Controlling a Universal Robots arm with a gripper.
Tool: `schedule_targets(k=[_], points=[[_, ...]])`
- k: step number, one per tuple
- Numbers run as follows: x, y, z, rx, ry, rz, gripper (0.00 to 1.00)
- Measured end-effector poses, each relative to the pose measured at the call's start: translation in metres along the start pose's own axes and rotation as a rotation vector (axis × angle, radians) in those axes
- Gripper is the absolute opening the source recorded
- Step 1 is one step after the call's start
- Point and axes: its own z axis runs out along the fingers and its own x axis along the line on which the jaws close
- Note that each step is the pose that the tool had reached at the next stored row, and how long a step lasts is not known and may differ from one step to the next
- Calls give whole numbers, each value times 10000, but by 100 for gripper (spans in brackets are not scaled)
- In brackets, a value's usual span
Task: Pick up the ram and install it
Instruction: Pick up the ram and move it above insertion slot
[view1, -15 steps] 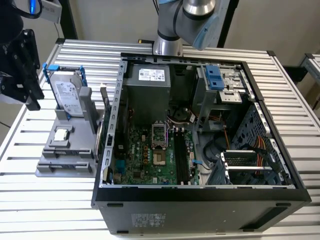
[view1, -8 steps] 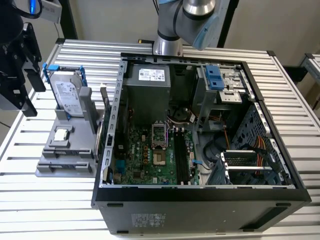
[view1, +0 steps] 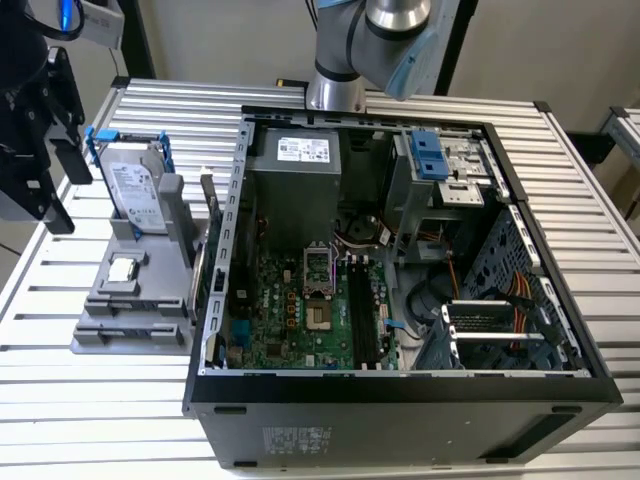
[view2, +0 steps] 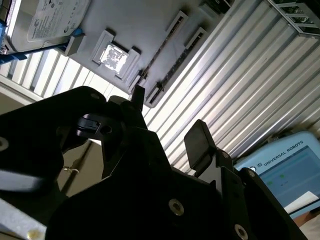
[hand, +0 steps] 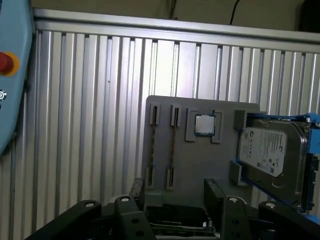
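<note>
The ram shows edge-on as two thin dark strips (hand: 172, 149) standing in the slot holders of a grey tray (hand: 200, 165). In the second wrist view the same strips (view2: 162, 47) run across the tray (view2: 145, 20). In the exterior view the ram sticks stand on edge in the two long slot holders at the tray's front. My gripper (hand: 176, 194) hovers open above the tray end with nothing between its black fingers (hand: 136, 190). In the exterior view the gripper (view1: 60, 190) hangs at the left, apart from the tray (view1: 125, 325).
A silver hard drive (view1: 135, 195) in a blue bracket and a small square processor (view1: 123, 267) sit on the tray. The open computer case (view1: 400, 385) lies at the exterior view's right, with motherboard (view1: 290, 320) and long black memory slots (view1: 360, 315). The slatted metal table (view1: 90, 400) carries everything.
</note>
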Motion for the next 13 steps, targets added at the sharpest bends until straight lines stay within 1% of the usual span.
schedule_targets(k=[3, 7, 13], points=[[0, 0, 16, 8, -3, 149, 0], [2, 0, 38, 6, -1, 153, 0], [2, 0, 46, 9, -3, 153, 0]])
